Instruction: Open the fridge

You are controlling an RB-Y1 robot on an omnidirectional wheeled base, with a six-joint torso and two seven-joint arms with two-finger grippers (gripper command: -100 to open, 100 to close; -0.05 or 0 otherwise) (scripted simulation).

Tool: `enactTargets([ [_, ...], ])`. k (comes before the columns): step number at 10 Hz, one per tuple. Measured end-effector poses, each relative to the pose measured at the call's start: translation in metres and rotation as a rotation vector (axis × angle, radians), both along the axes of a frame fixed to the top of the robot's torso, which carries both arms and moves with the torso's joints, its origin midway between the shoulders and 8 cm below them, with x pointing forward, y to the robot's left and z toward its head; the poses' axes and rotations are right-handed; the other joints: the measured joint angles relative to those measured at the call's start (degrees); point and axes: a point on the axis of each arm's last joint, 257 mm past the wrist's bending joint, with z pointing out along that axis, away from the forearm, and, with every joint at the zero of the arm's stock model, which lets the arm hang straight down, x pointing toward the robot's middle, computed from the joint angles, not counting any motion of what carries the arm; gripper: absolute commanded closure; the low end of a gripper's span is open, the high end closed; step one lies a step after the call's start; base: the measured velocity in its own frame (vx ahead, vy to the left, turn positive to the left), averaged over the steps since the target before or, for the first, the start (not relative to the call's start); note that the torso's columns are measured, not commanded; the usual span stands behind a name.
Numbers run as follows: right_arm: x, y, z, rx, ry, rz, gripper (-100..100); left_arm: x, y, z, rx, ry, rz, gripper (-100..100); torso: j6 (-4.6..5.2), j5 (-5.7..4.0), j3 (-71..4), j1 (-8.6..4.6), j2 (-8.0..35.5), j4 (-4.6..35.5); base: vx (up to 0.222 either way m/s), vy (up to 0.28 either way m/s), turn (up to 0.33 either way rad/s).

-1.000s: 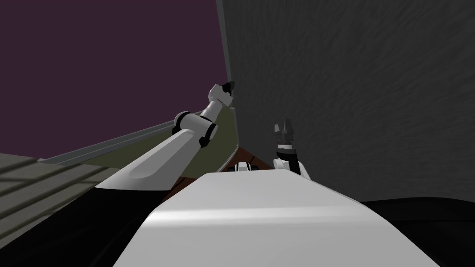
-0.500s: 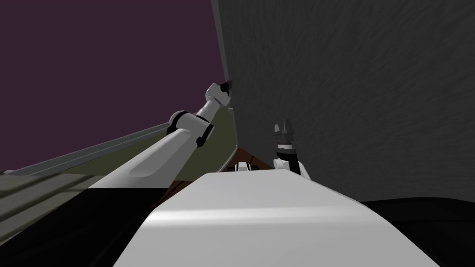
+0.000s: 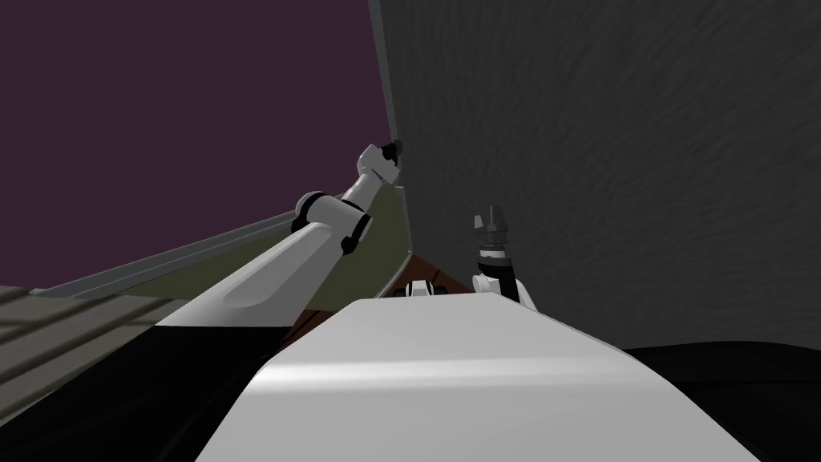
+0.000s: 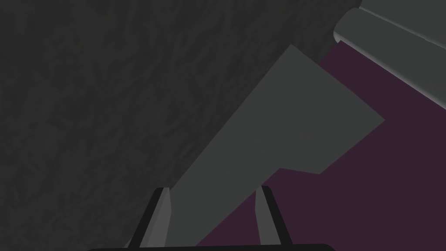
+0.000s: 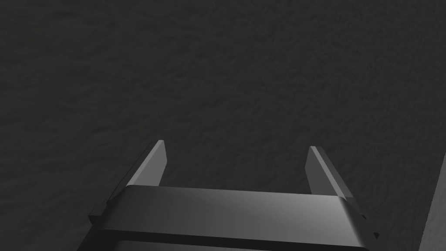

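Observation:
The fridge door (image 3: 609, 160) is a dark grey, rough-textured plane that fills the right of the head view. Along its left side runs a smooth lighter grey edge (image 3: 383, 72). My left gripper (image 3: 394, 147) is stretched out to that edge. In the left wrist view the smooth grey edge slab (image 4: 261, 130) runs down between my left gripper's (image 4: 212, 189) fingers, which stand close at its two sides, with the dark door face (image 4: 87, 87) beside it. My right gripper (image 3: 490, 215) is raised in front of the door. In its wrist view the right gripper (image 5: 235, 144) is open and empty, facing the door (image 5: 217, 65).
A purple wall (image 3: 184, 120) stands left of the fridge, with a grey ledge (image 3: 184, 253) along its foot and an olive panel (image 3: 377, 241) below. A rounded grey bar (image 4: 392, 48) crosses the purple wall (image 4: 348, 209) beyond the door's edge. A black area lies at the lower left.
My left gripper's fingers have come together around the door's edge. The left arm shifted slightly up and left, and the head view moved a little. The right arm has not moved.

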Motion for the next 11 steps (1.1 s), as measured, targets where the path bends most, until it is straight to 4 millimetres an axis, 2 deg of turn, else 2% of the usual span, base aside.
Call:
enactTargets([
  [6, 0.0, 0.0, 0.0, 0.0, 0.0, 0.0, 0, -0.005, -0.03, -0.001, -0.007, -0.004, -0.038, 100, -0.23, 0.09, 0.0, 0.27, 0.0, -0.1, -0.02, 0.003, 0.042],
  [8, 0.0, 0.0, 0.0, 0.0, 0.0, 0.0, 0, -0.005, -0.032, -0.003, -0.006, -0.002, -0.041, 100, -0.25, 0.08, 0.0, 0.3, 0.0, -0.1, -0.003, -0.003, -0.009],
  [11, 0.0, 0.0, 0.0, 0.0, 0.0, 0.0, 0, -0.008, -0.042, 0.002, -0.002, -0.008, -0.052, 100, 0.24, -0.12, 0.1, 0.0, 0.2, -0.1, -0.156, 0.106, -0.25],
])
